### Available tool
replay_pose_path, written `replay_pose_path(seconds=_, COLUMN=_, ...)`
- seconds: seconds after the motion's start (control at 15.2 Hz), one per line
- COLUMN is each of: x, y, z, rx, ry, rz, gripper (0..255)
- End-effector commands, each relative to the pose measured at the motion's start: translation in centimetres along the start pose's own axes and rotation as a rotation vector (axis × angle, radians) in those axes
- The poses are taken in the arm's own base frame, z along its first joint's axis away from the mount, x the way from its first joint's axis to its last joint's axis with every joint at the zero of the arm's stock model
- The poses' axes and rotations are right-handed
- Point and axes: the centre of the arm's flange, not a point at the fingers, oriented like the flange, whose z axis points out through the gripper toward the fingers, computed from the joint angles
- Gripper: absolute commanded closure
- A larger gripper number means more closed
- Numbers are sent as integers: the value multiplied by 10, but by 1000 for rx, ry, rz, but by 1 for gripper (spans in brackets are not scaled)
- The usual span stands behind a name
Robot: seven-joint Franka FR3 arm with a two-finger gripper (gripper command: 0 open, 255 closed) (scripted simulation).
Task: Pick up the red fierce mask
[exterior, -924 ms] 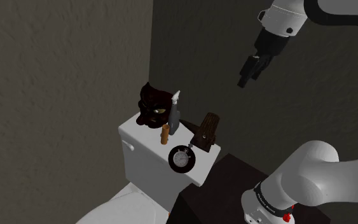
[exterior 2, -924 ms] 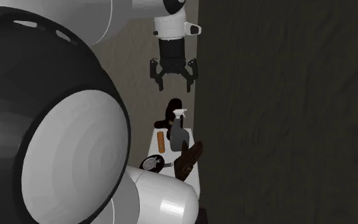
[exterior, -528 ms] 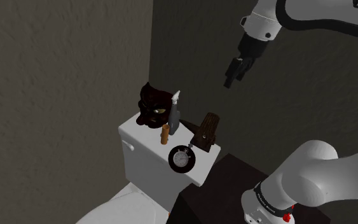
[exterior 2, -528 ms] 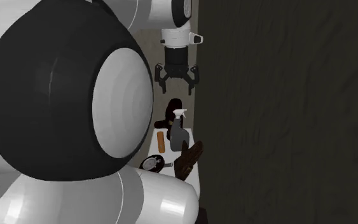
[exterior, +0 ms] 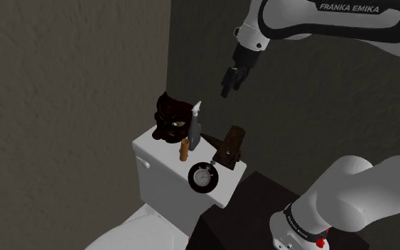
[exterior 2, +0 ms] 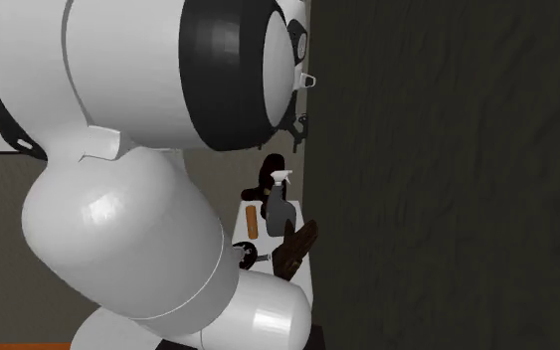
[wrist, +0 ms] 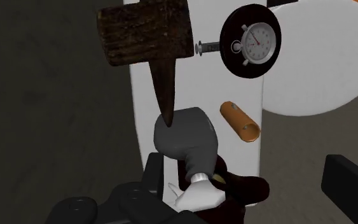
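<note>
Over the white toilet tank, my fingers hang wide apart and empty. The dark red mask stands at the lid's end toward the shoulder view's left. It is likely a light, rigid shell, best pinched at its top edge. The grey spray bottle just beside it crowds the approach, while the wooden block and stopwatch sit farther off.

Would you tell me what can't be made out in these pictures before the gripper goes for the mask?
- mask, wrist view: the spray bottle covers its face and the picture's edge cuts it off.
- gripper, second exterior view: mostly hidden behind the arm.
- stopwatch, same view: partly hidden behind the arm.
</note>
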Motion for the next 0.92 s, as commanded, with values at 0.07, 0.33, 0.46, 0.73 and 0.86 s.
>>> replay_pose_path(seconds=0.07, x=34, y=4, z=23, rx=31, ry=3, rz=-43, gripper=0)
replay_pose_path(seconds=0.33, x=79, y=2, z=50, rx=73, ry=5, rz=-100, gripper=0)
replay_pose_path(seconds=0.46, x=101, y=0, z=64, rx=93, ry=6, rz=-129, gripper=0)
replay_pose_path(seconds=0.73, x=146, y=-7, z=91, rx=135, ry=8, rz=-185, gripper=0)
replay_pose_path(seconds=0.86, x=168, y=-12, z=104, rx=156, ry=9, rz=-214, gripper=0)
